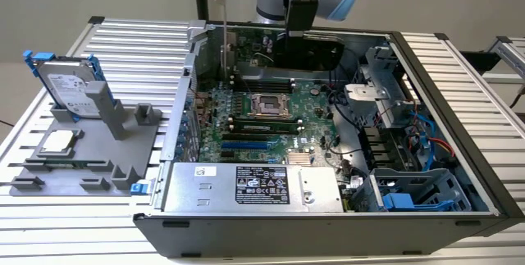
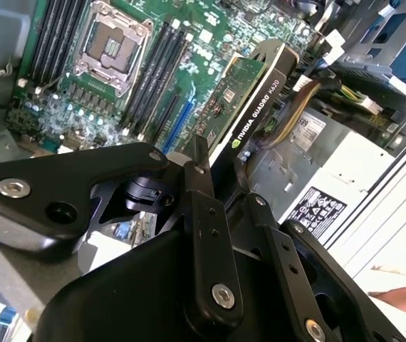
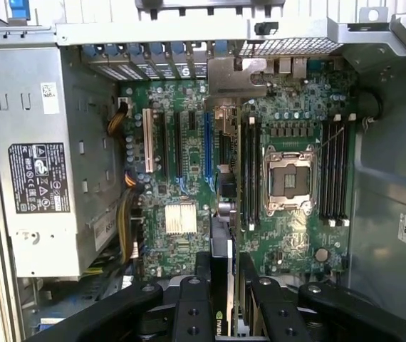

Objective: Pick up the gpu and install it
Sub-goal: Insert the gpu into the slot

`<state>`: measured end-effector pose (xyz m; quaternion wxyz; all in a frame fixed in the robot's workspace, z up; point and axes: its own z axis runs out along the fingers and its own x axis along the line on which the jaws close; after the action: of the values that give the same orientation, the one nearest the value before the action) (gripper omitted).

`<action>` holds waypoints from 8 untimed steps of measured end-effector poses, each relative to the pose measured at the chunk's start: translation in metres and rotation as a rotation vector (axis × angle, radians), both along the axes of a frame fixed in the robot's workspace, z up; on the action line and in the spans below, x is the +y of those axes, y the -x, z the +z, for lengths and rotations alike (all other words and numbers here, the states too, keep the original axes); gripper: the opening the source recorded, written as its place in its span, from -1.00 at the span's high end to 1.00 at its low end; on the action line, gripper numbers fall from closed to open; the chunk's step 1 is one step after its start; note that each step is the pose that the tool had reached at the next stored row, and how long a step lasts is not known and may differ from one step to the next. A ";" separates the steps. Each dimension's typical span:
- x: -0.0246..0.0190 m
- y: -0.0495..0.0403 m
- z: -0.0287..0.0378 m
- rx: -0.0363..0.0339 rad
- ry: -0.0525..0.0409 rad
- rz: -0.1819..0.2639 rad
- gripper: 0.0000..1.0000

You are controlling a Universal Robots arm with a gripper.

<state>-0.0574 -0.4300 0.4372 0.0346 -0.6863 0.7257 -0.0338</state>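
Observation:
The gpu (image 1: 310, 53) hangs over the far end of the open computer case (image 1: 459, 123), black shroud facing the camera. My gripper (image 1: 299, 28) is shut on its upper edge. In both wrist views the card runs edge-on between my fingers: the gpu (image 2: 256, 107) shows its green board and black shroud, and my gripper (image 2: 221, 167) clamps it. From above, the gpu (image 3: 219, 242) lies over the motherboard (image 3: 295, 285) beside the long blue slot (image 3: 207, 146), held by my gripper (image 3: 223, 267). Its silver bracket (image 3: 235, 75) points at the case's rear slots.
The empty CPU socket (image 1: 267, 105) and memory sticks sit mid-board. A silver power supply (image 1: 250, 185) fills the near end, with a blue drive cage (image 1: 410, 197) beside it. At the exterior view's left, a grey fixture (image 1: 90, 154) carries a hard drive (image 1: 70, 90) and a CPU chip (image 1: 59, 142).

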 end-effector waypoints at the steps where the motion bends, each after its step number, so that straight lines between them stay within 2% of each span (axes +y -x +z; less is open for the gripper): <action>1: 0.0000 0.0002 -0.0007 -0.0001 0.0006 0.000 1.00; 8: 0.0001 0.0032 -0.0047 -0.0008 0.0019 -0.006 1.00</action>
<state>-0.0606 -0.4298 0.4325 0.0341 -0.6840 0.7278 -0.0348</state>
